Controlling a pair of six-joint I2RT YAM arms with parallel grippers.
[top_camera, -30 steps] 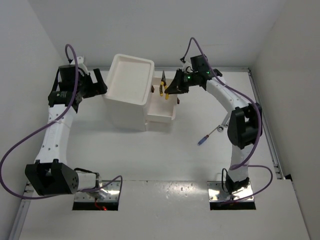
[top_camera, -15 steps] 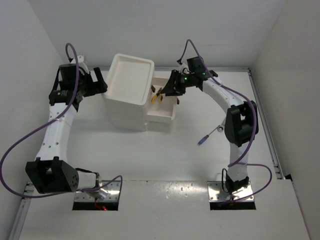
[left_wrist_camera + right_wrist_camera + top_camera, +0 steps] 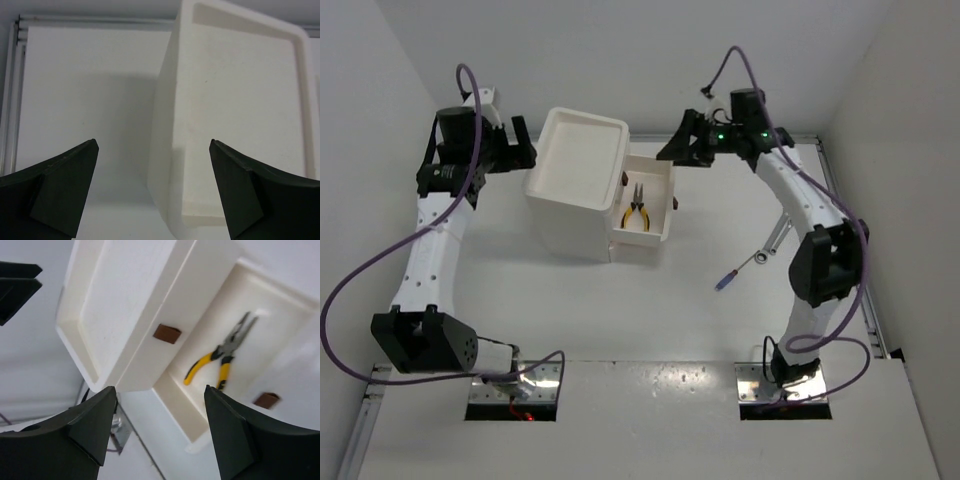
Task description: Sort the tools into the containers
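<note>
The white drawer unit [image 3: 582, 160] stands at the back, its lower drawer [image 3: 661, 180] pulled out to the right. The yellow-handled pliers [image 3: 637, 213] lie flat inside that drawer, also shown in the right wrist view [image 3: 222, 357]. My right gripper [image 3: 680, 148] hovers open above the drawer's far end [image 3: 160, 390], holding nothing. My left gripper [image 3: 520, 155] stands wide open by the unit's left side, its fingers astride the tray-top corner [image 3: 152, 145]. A blue-handled screwdriver [image 3: 724, 282] and a silver wrench [image 3: 776, 237] lie on the table to the right.
Brown knobs [image 3: 166, 333] mark the drawer fronts. A closed drawer sits above the open one. A metal rail [image 3: 850, 250] runs along the table's right edge. White walls close in at the back and sides.
My right gripper opened and let go of the pliers, which now lie in the drawer. It then drew back up and to the right. The left gripper barely shifted.
</note>
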